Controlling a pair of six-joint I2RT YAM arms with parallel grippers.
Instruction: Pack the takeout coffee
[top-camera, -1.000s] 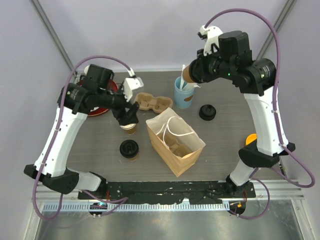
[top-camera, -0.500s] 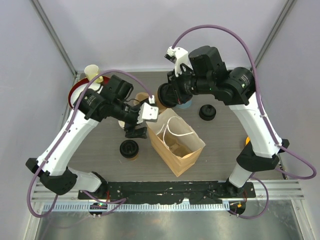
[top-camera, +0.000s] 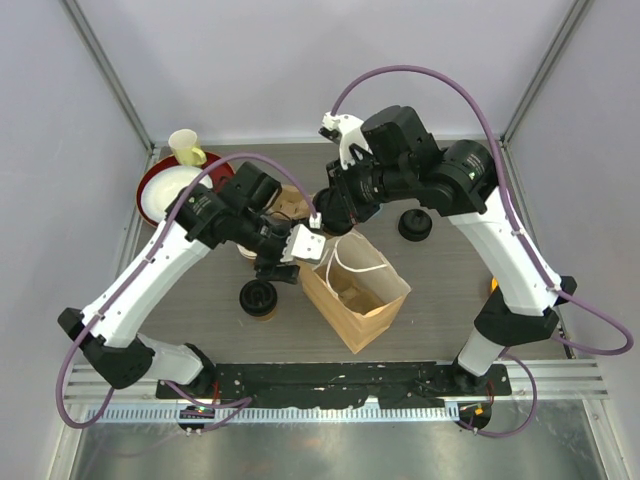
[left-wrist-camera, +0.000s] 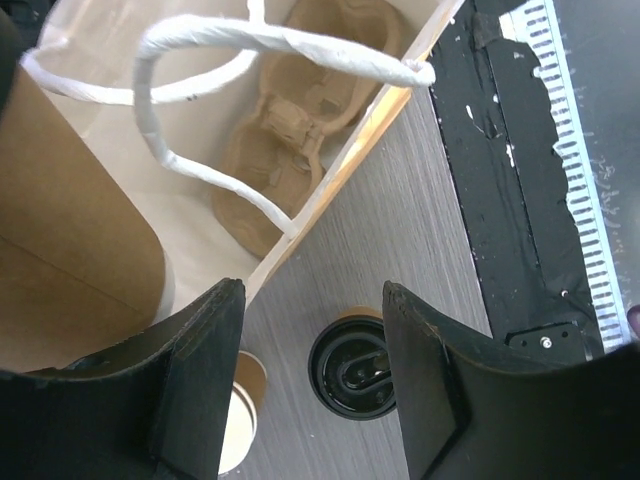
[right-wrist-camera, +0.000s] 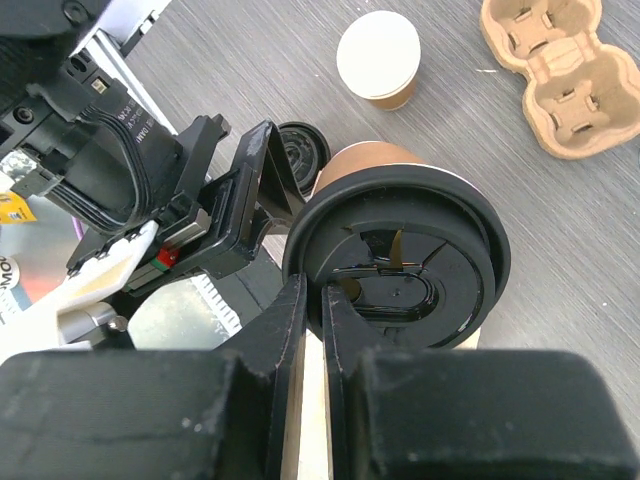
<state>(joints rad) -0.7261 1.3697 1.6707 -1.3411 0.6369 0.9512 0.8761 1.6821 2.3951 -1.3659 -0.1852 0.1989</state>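
Observation:
One takeout coffee (right-wrist-camera: 400, 262), a tan cup with a black sip lid, hangs over the open brown paper bag (top-camera: 352, 290). My right gripper (right-wrist-camera: 313, 310) (top-camera: 333, 208) is shut on its lid rim. The other takeout coffee (top-camera: 258, 297) (left-wrist-camera: 362, 367) stands on the table left of the bag. My left gripper (left-wrist-camera: 312, 290) (top-camera: 286, 260) is open with nothing in it, high above that cup at the bag's left edge. A cardboard cup carrier (left-wrist-camera: 300, 130) lies inside the bag.
A lidless tan cup (right-wrist-camera: 378, 55) (left-wrist-camera: 243, 410) stands behind the lidded one. A second cardboard carrier (right-wrist-camera: 560, 70) lies at the back. A loose black lid (top-camera: 415, 224) sits right of the bag. A red plate (top-camera: 150, 185) and a pale cup (top-camera: 183, 147) are at the back left.
My right arm swung left and down with the lidded cup, from the back right to above the bag. My left gripper moved right from the lidless cup to the bag's edge.

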